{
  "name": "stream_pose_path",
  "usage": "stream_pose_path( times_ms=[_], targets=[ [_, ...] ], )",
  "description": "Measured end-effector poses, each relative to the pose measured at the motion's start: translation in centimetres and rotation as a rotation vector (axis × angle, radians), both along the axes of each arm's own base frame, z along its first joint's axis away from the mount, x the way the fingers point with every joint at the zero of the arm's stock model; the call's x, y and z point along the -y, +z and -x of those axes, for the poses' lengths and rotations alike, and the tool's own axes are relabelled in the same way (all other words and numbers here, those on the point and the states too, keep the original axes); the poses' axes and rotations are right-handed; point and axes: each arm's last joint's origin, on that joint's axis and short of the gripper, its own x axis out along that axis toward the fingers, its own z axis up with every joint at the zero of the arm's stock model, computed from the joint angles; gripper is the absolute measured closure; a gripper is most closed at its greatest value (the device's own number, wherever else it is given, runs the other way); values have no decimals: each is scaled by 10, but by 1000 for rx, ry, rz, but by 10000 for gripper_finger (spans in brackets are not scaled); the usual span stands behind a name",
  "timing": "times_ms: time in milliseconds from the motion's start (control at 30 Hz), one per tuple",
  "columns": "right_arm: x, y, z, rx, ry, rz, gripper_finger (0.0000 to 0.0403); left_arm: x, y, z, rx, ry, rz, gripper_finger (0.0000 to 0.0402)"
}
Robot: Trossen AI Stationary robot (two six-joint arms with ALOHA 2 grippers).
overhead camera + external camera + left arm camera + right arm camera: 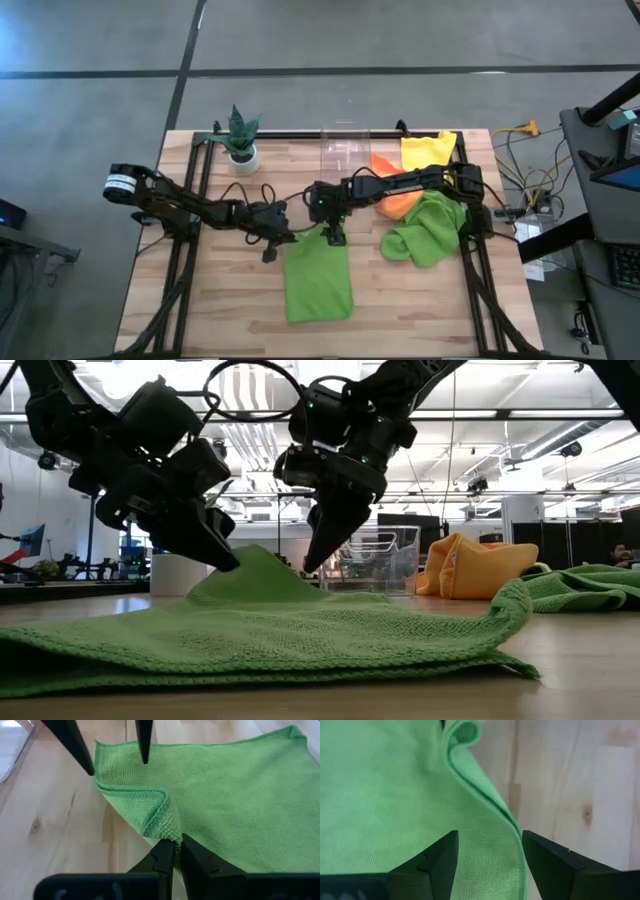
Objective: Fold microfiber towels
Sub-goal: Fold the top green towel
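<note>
- Left tool [172, 851] pinches the far left corner of the flat lime green towel [318, 280], mid-surface toward the near edge.
- Right tool [490, 852] hangs open over the far right corner, nothing held.
- Step: gripping corners for a fold.
- Next, I reckon: right closes, both carry the far edge nearward.
- Crumpled green towel [425, 232], orange towel [392, 200] and yellow towel [428, 150] wait near the far right corner.

L arm reached in from the table's left edge, elbow bent, wrist angled down toward centre. L gripper [172, 851] was closed, fingers pressed together on a pinch of cloth. R arm stretched across from the right side, w/ its wrist pitched down. R gripper [490, 851] hung just beside the L one, fingers spread apart, tips pointing down, holding nothing.
</note>
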Motion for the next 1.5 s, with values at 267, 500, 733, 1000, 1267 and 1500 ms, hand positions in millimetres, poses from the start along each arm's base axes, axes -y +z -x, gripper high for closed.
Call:
stream_pose_path(
  times_ms=[267,500,733,1000,1267,1500],
  targets=[
    [0,1,-2,29,37,16,188,7,18,3,95,-74,-66,400],
    [2,0,-1,20,21,9,188,8,32,9,140,-78,-66,401],
    [2,-8,10,-94,19,-6,197,8,31,14,86,-76,-70,401],
    [1,-22,21,-165,-8,-49,252,8,31,14,90,-74,-70,401],
    [1,-22,21,-174,-37,-62,327,8,31,14,83,-72,-67,401],
    [1,-16,22,-174,-38,-62,346,8,30,15,79,-70,-63,402]
  ],
)
